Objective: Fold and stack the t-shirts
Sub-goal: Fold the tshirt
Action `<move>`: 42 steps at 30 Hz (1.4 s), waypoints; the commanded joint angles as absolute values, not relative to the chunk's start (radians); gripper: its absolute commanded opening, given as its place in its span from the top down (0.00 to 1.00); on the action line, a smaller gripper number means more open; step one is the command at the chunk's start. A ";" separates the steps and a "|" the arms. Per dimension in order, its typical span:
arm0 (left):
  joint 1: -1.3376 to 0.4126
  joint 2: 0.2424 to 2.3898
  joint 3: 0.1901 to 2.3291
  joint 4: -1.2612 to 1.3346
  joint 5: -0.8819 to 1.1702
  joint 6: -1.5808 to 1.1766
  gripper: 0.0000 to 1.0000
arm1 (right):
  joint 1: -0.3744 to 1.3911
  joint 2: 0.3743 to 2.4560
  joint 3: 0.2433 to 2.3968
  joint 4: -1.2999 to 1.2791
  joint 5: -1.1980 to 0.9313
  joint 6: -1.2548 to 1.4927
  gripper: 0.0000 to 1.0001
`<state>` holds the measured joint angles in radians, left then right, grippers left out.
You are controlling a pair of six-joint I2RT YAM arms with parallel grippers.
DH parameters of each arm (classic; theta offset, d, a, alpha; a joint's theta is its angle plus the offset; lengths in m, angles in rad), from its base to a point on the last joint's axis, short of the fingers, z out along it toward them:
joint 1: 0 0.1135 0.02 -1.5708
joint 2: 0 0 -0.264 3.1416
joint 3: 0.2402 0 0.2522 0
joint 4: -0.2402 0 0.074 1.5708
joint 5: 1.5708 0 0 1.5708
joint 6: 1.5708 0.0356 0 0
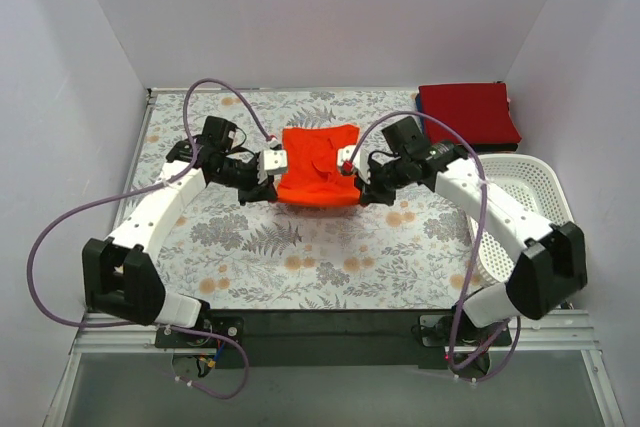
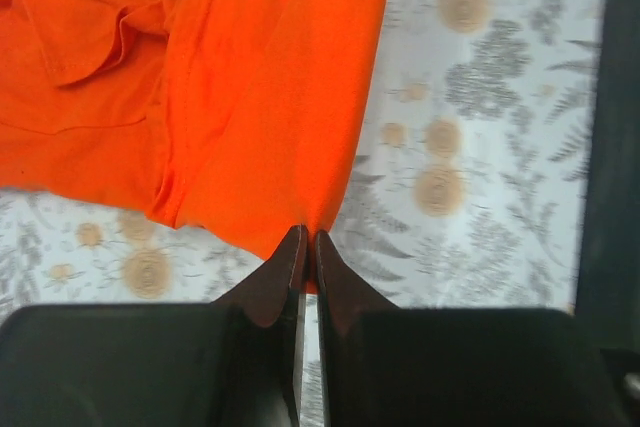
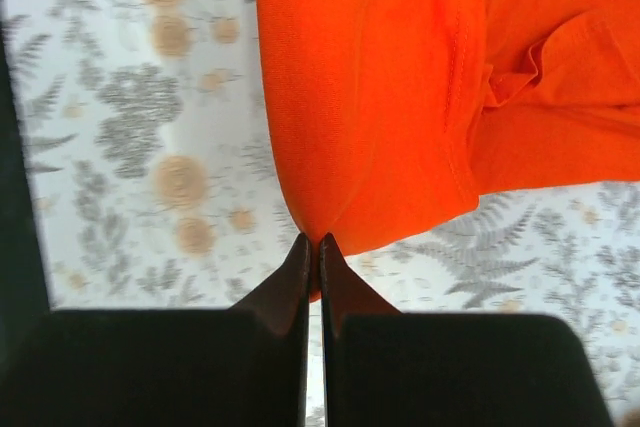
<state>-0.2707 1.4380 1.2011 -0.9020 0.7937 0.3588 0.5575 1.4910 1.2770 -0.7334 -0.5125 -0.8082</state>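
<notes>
The bright orange-red t-shirt (image 1: 318, 165) hangs partly folded from my grippers above the middle of the table. My left gripper (image 1: 275, 164) is shut on its left edge; in the left wrist view the gripper (image 2: 308, 239) pinches the orange-red t-shirt (image 2: 250, 97) at a corner. My right gripper (image 1: 349, 165) is shut on its right edge; in the right wrist view the gripper (image 3: 311, 243) pinches the orange-red t-shirt (image 3: 400, 77) at its lower corner. A darker crimson t-shirt (image 1: 467, 113) lies folded at the far right. The blue t-shirt is out of view.
A floral-patterned cloth (image 1: 250, 247) covers the table. A white perforated basket (image 1: 522, 209) stands at the right edge, partly under my right arm. White walls close in the far, left and right sides.
</notes>
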 commanded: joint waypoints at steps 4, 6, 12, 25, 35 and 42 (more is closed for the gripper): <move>-0.291 1.286 1.246 -1.264 0.902 0.385 1.00 | 0.635 1.287 1.203 -0.880 -0.591 -0.726 0.99; -0.293 1.273 1.279 -1.279 0.897 0.355 1.00 | 0.635 1.296 1.238 -0.888 -0.584 -0.721 0.99; -0.281 1.400 1.344 -1.134 0.804 0.264 1.00 | 0.565 1.416 1.343 -0.891 -0.595 -0.802 0.99; -0.229 1.880 1.568 -0.757 0.743 0.147 1.00 | 0.400 1.877 1.623 -0.887 -0.620 -0.949 0.99; -0.222 2.123 1.618 -0.700 0.670 0.144 1.00 | 0.379 2.216 1.879 -0.881 -0.600 -0.899 0.99; -0.224 2.122 1.588 -0.718 0.692 0.152 1.00 | 0.383 2.252 1.772 -0.868 -0.591 -0.877 0.99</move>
<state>-0.2298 2.1731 1.6100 -0.7170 0.6914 0.1307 0.3855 2.2784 1.8328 -0.8562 -0.5949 -0.8871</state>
